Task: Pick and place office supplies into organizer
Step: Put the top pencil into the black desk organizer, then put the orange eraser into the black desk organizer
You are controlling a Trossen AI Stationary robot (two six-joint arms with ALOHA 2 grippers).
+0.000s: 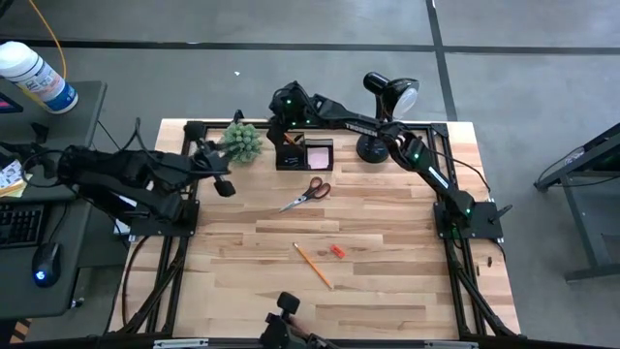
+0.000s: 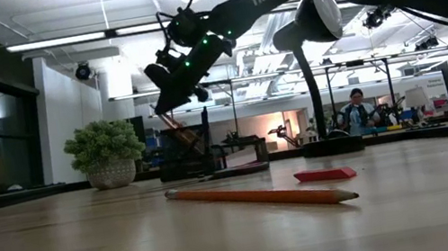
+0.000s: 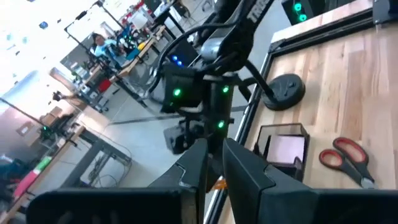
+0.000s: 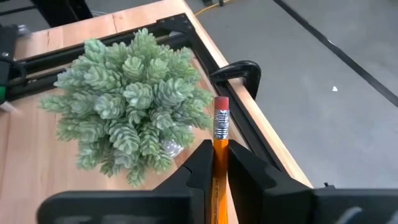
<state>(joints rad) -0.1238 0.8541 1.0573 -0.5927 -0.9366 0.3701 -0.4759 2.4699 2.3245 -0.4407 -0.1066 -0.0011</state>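
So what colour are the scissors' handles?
Orange-red; the scissors show best in the left wrist view, lying on the table.

On the desk [image 1: 387, 291], the organizer [image 1: 304, 155] sits toward twelve o'clock, the plant [image 1: 244, 142] just at its nine and the lamp [image 1: 378, 145] at its three. The scissors [image 1: 308, 193] lie at the organizer's six. Farther toward six lie a pencil [image 1: 313, 265] and, at its two o'clock, the eraser [image 1: 336, 251].
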